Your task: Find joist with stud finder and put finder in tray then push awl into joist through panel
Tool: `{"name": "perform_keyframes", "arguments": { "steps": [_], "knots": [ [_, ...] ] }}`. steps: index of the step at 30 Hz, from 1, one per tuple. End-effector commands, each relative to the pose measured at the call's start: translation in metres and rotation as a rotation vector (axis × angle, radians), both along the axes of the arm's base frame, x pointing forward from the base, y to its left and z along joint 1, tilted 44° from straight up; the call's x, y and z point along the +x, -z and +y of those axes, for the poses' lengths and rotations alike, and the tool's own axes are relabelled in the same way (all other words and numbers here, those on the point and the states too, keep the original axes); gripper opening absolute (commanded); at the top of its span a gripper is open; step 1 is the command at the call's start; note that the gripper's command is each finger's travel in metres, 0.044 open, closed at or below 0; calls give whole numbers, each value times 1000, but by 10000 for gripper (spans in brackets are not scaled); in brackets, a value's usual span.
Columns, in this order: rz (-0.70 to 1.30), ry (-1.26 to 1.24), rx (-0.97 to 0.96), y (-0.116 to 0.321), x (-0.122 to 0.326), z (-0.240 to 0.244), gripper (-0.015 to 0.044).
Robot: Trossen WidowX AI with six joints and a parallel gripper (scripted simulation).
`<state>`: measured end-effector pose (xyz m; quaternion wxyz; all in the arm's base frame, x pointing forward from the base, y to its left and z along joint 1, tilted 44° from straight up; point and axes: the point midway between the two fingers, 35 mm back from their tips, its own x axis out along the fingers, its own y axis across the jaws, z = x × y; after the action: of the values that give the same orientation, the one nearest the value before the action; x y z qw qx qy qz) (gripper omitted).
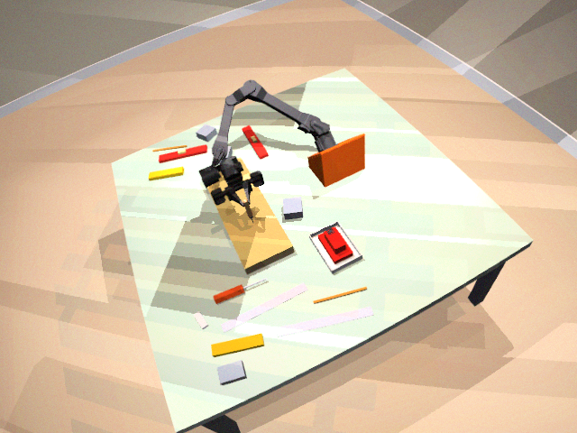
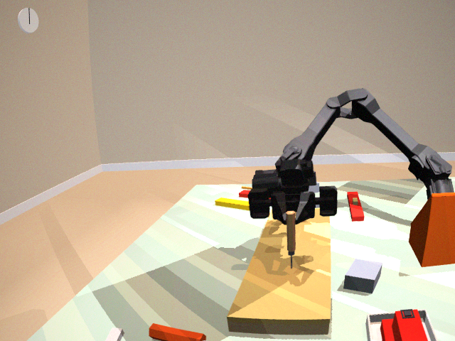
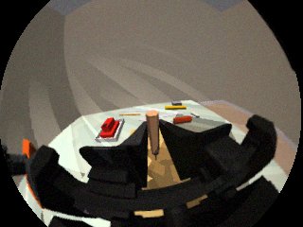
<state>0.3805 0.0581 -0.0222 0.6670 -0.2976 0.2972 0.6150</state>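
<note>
My gripper is shut on the awl's wooden handle. The awl also shows in the top view. It looks upright in the exterior view, point down, over the middle of the panel. Whether its tip touches the panel I cannot tell. The tan floor panel lies flat, with the gripper's shadow on it. The red stud finder lies in the white tray, right of the panel in the top view. The joist is hidden.
A grey block sits close beside the panel. An orange upright guard stands by the arm's base. An orange-red screwdriver lies off the panel's near end. A red level lies behind.
</note>
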Motion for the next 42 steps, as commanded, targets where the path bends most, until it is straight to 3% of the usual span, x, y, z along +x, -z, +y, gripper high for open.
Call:
{"name": "perform_keyframes", "arguments": {
  "steps": [1, 42],
  "knots": [
    [-8, -7, 8, 3, 1, -2, 0],
    [-1, -2, 12, 20, -1, -19, 0]
  ]
}}
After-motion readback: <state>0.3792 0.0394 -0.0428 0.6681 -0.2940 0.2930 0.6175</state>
